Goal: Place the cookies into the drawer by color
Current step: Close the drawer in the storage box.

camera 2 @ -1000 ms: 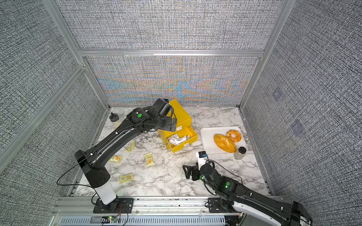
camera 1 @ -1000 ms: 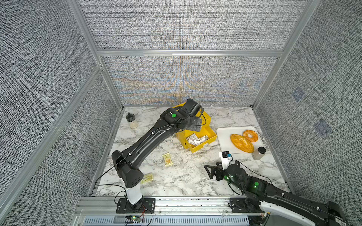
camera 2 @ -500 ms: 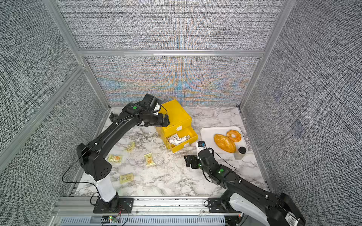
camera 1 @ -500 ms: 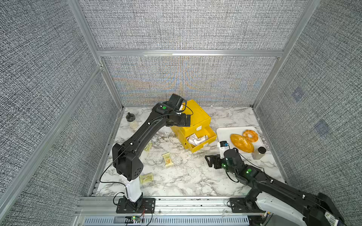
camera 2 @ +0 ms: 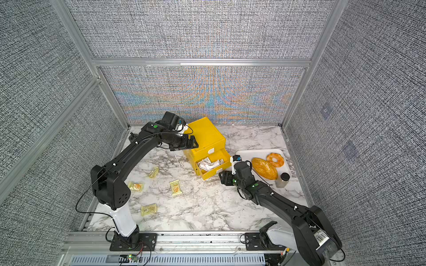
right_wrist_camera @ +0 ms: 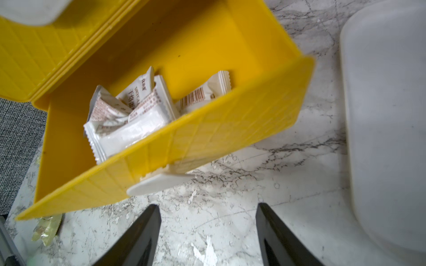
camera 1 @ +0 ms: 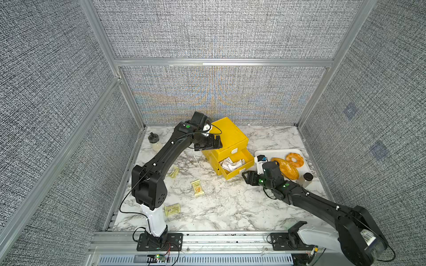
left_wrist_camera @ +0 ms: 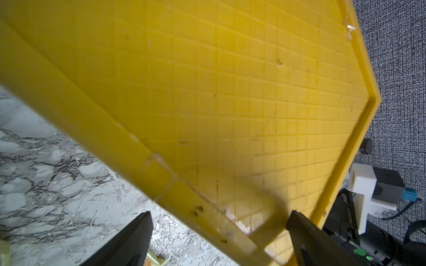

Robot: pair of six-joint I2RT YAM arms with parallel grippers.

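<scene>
The yellow drawer (camera 1: 227,135) (camera 2: 205,135) stands at the back middle with its bottom tray pulled out. White cookies (camera 1: 231,164) (right_wrist_camera: 129,115) lie piled in that tray. Pale yellow cookies (camera 1: 197,187) (camera 2: 149,209) are scattered on the marble to the left. My left gripper (camera 1: 213,144) (left_wrist_camera: 219,214) is open and straddles the box's upper left edge. My right gripper (camera 1: 250,178) (right_wrist_camera: 207,207) hovers low just in front of the pulled-out tray's white tab handle (right_wrist_camera: 159,184). It is open with only marble between its fingers.
A white tray (camera 1: 276,152) right of the drawer carries a bread loaf (camera 1: 287,171) and a ring doughnut (camera 1: 294,159). A small capped jar (camera 1: 307,179) stands by its front corner. Another little bottle (camera 1: 154,142) sits at the back left near the wall.
My left gripper has swung from above the box's front over to its left top edge. My right arm has moved forward to the open tray, and its fingers have narrowed somewhat.
</scene>
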